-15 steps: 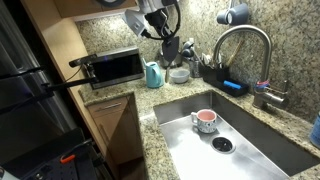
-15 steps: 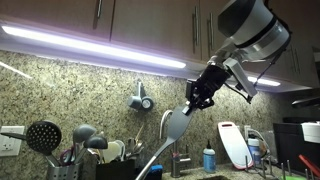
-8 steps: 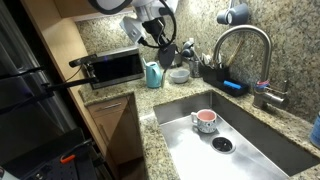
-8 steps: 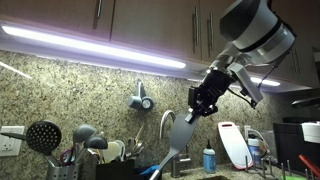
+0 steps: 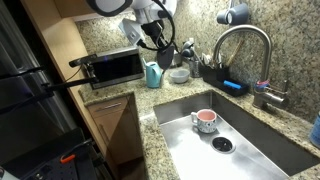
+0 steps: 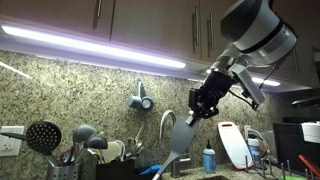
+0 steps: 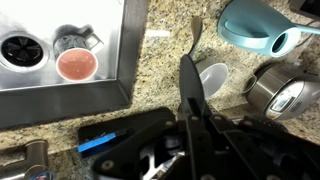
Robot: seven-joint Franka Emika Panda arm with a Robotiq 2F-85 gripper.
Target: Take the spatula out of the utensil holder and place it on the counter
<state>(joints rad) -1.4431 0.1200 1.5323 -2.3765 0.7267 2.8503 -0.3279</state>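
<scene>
Spatula (image 6: 178, 138) is out of the utensil holder (image 6: 62, 172) and up in mid-air. Gripper (image 6: 203, 110) is clamped on its head end, I think. Only thing left is setting it on the bench (image 5: 152, 102).

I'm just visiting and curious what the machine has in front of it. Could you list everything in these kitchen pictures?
spatula: one, dark grey, in the air, held by the gripper
utensil holder: one, steel, by the wall, holding dark-headed utensils
counter: one, speckled brown granite, around the sink
sink: one, steel, set in the counter
cup: one, pink, in the sink
jug: one, teal, on the counter
oven: one, black and silver, beside the jug
pot: one, steel, near the jug
faucet: one, steel, behind the sink
sponge: one, blue, by the faucet
gripper: one, black, shut on the spatula
</scene>
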